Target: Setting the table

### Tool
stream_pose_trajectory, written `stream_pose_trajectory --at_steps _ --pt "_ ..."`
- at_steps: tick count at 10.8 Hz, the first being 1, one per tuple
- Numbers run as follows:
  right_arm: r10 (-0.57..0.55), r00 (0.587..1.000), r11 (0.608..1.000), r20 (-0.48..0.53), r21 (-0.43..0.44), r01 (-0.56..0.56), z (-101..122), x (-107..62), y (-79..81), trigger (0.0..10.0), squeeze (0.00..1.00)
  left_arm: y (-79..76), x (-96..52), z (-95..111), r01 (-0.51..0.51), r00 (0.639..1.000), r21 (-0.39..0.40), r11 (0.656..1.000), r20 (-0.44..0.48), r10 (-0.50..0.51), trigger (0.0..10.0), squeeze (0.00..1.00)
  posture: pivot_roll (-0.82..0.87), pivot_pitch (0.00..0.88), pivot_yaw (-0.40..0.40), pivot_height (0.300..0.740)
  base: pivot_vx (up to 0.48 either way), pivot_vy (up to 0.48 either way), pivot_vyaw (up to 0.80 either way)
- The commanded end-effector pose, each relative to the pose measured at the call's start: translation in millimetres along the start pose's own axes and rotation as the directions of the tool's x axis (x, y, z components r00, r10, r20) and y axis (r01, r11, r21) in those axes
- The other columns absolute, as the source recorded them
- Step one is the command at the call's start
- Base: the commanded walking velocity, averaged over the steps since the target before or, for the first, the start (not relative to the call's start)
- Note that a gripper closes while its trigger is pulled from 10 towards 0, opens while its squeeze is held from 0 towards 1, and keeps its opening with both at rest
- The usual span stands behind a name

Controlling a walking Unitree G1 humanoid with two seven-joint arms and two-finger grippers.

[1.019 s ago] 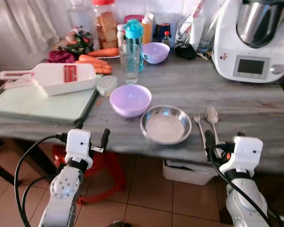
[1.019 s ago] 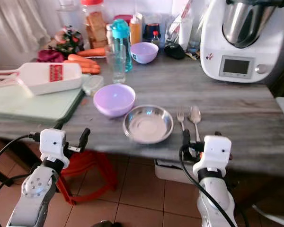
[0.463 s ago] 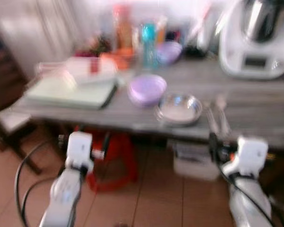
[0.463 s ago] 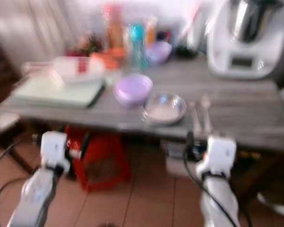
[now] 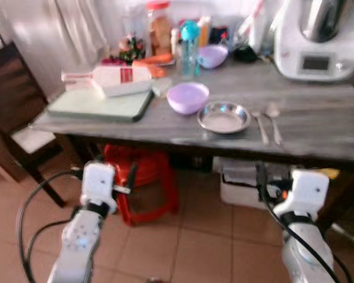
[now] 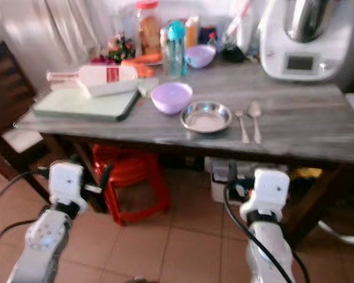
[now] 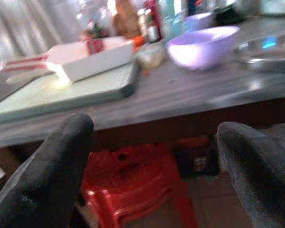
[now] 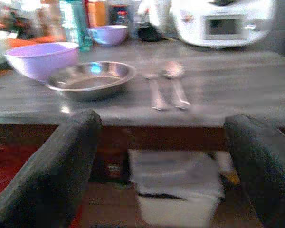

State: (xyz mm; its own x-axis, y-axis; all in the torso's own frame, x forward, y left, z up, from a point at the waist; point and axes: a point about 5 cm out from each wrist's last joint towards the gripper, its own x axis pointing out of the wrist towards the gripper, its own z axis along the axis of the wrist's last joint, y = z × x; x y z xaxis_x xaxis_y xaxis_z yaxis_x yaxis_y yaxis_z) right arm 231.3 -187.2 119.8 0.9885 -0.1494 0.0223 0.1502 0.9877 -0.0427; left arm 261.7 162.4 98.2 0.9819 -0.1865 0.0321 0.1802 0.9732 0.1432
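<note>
Fork point(image 5: 261, 125) and spoon point(image 5: 274, 118) lie side by side on the worktop point(image 5: 318, 132) to the right of the steel bowl point(image 5: 223, 117), their long axes running near to far, handles toward you. In the left eye view, your right gripper point(image 5: 265, 180) hangs in front of the worktop's near edge, higher than its top, almost directly in line with the cutlery, so the right arm is plainly the nearer one; the left gripper point(image 5: 115, 177) sits low on the left, in front of the cutting board point(image 5: 100, 104), well apart from the cutlery. The lilac bowl point(image 5: 187, 96) stands just left of and beyond the steel bowl. In the right eye view the layout reads the same: the cutlery lies forward of the right jaws, with the worktop edge between. In the left wrist view the left jaws are spread wide with nothing between them, looking at the worktop edge and a red stool point(image 7: 133, 185) beneath. In the right wrist view the right jaws are likewise released and empty, and the fork and spoon lie ahead, pointing roughly along the fingers. You will likely need to move the right arm forward over the edge before reaching.
</note>
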Motion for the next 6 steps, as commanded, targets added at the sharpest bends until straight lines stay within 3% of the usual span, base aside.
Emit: stream_pose_trajectory --at_steps 1,6 --pt "0.003 1.000 1.000 0.020 0.011 -0.003 4.6 2.5 3.1 10.0 0.00 4.0 3.3 6.5 -0.005 1.000 0.012 1.000 0.022 0.005 10.0 0.00 0.06 0.000 0.067 0.740 0.000 0.000 0.00" --pt "0.010 1.000 1.000 0.025 0.012 -0.011 3.8 1.3 7.6 10.0 0.00 -4.6 7.1 10.5 0.061 0.997 -0.011 0.998 0.036 -0.061 10.0 0.00 0.06 0.000 0.082 0.740 0.000 0.000 0.00"
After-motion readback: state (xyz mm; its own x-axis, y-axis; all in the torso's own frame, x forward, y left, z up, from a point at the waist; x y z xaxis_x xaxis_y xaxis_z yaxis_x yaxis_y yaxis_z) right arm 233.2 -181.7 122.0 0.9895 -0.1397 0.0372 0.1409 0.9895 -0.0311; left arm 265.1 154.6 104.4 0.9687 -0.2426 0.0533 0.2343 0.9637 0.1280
